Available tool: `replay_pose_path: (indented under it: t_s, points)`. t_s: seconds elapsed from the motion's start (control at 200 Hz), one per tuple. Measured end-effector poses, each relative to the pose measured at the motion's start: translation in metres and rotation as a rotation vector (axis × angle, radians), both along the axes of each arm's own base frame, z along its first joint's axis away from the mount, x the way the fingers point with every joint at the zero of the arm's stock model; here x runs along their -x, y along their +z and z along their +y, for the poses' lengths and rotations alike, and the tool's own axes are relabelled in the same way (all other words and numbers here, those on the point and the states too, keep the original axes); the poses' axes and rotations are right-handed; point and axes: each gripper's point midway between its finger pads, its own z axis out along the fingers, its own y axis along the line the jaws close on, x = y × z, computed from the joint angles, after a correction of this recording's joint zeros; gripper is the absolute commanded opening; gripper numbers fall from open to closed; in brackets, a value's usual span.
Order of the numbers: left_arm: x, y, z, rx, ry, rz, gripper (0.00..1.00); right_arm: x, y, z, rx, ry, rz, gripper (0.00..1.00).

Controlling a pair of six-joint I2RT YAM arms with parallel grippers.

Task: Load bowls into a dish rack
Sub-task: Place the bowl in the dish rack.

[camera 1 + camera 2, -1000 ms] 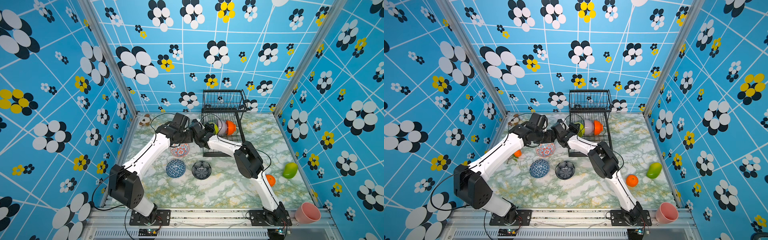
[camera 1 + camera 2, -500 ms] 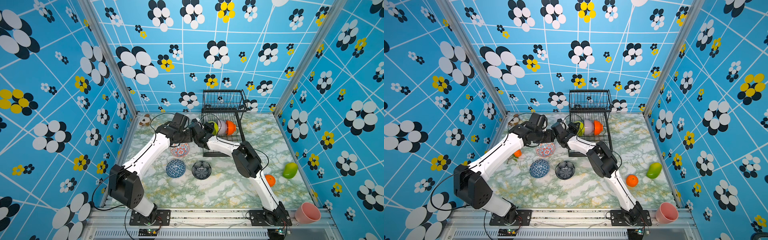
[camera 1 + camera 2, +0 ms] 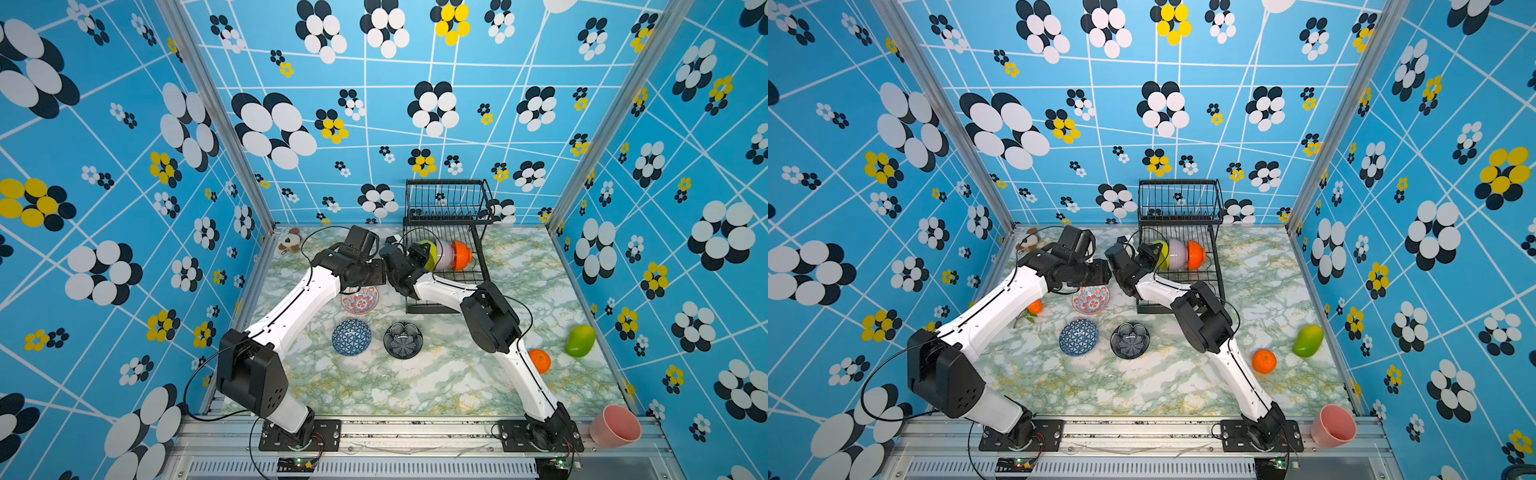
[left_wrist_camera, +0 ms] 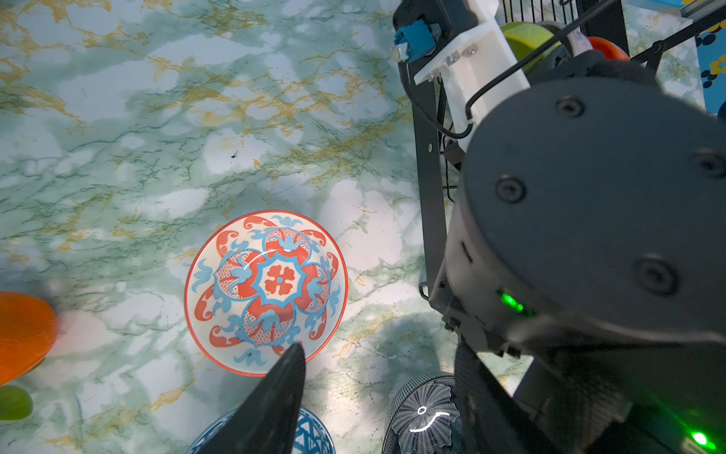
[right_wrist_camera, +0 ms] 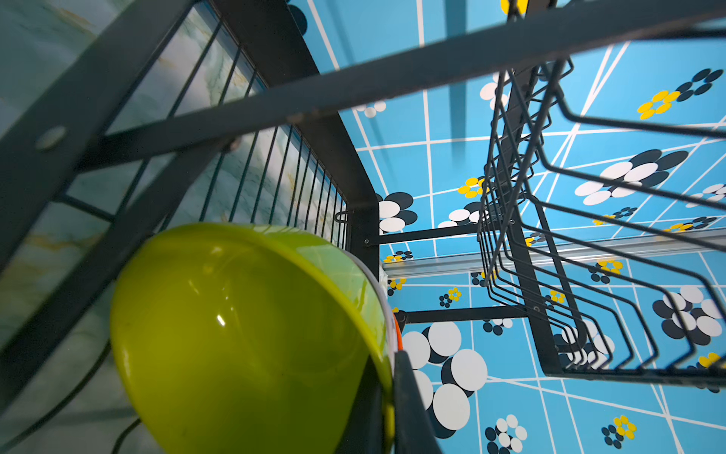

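Observation:
The black wire dish rack [image 3: 449, 199] [image 3: 1179, 199] stands at the back. In its lower tray, on edge in a row, are a lime-green bowl [image 3: 430, 253] [image 5: 243, 338], a pale lilac bowl [image 3: 444, 254] and an orange bowl [image 3: 462, 254]. My right gripper [image 5: 387, 365] [image 3: 417, 253] is shut on the lime-green bowl's rim. My left gripper [image 4: 377, 350] [image 3: 372, 272] hangs open above the table, one finger over the edge of the red-blue floral bowl [image 4: 267, 291] [image 3: 360, 300]. The blue geometric bowl [image 3: 351, 337] and the black bowl [image 3: 403, 341] sit nearer the front.
The two wrists are close together beside the rack's left post [image 4: 428, 177]. An orange fruit [image 3: 539, 360], a green mango [image 3: 580, 340] and a pink cup [image 3: 615, 426] lie at the right. Another orange fruit [image 3: 1035, 306] sits by my left arm, and a small plush toy [image 3: 289, 241] in the back left corner.
My right arm's elbow has shifted slightly to the left. Both grippers and all the bowls stand as before.

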Motion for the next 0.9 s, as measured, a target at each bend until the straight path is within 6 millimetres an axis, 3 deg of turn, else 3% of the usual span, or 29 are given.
replay_pose_path:
  t_s: [0.9]
  points:
    - [0.0000, -0.0002, 0.0001, 0.000, 0.000, 0.000, 0.63, -0.0068, -0.0029, 0.0043, 0.035, -0.018, 0.001, 0.00]
